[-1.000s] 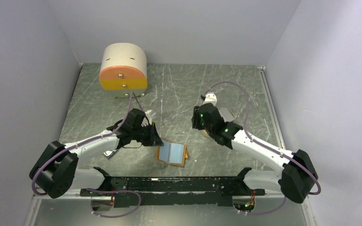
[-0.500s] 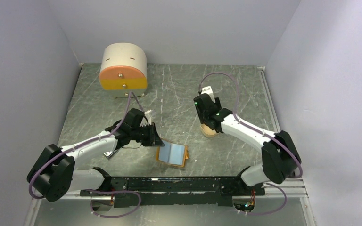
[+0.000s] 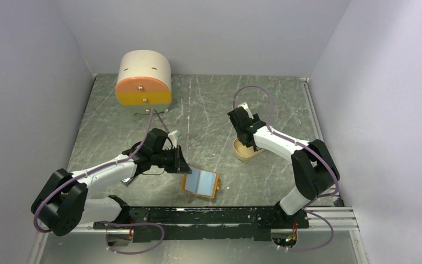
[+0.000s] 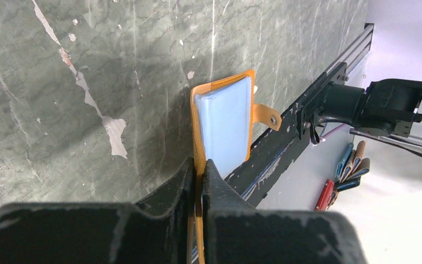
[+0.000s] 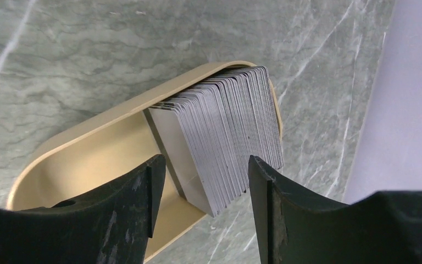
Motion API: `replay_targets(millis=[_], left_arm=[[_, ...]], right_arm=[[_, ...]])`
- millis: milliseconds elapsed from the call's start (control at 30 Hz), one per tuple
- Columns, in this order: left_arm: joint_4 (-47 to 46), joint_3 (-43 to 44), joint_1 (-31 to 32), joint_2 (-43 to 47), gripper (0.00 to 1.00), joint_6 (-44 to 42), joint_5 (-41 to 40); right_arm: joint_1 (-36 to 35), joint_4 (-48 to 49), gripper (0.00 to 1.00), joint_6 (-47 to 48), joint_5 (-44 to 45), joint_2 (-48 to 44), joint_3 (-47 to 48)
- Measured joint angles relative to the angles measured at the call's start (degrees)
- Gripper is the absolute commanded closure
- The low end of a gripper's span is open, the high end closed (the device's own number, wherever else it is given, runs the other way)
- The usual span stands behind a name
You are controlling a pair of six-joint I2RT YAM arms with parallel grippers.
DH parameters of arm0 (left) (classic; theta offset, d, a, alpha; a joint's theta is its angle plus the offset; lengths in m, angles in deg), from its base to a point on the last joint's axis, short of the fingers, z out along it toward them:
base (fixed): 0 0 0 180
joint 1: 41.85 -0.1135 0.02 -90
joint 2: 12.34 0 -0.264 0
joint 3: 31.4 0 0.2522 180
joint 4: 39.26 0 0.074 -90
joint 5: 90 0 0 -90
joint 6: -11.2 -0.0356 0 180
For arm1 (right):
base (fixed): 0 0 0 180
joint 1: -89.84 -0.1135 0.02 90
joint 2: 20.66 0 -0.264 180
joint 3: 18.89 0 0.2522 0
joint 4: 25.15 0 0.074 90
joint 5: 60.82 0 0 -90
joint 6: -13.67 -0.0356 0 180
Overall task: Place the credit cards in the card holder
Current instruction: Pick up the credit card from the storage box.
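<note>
Credit cards (image 5: 225,137) stand on edge in tray (image 5: 88,143), right of centre, under R gripper (image 5: 206,165), jaws spread, 1 each side of stack. L gripper (image 4: 199,170) pinches open card holder (image 4: 225,126) by its edge, near centre.

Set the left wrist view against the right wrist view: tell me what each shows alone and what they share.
Only the left wrist view: the card holder lying open, pale blue inside, snap tab out to the side, with the left gripper shut on its orange edge; also a black rail beyond it. Only the right wrist view: the credit cards stacked on edge, leaning, in a tan oval tray, the right gripper open with a finger at each side of the stack. Both: the grey-green marbled table.
</note>
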Motion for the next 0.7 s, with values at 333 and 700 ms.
replay_targets(millis=[333,700], left_arm=[[-0.46,-0.74,0.00,0.63,0.91,-0.13,0.61],[-0.44,-0.74,0.00,1.18,0.91,-0.42,0.61]], right_arm=[[1.22,1.27,0.36,1.57,1.64,1.57,-0.02],[1.22,2.60,0.33,1.75,0.61,1.97,-0.35]])
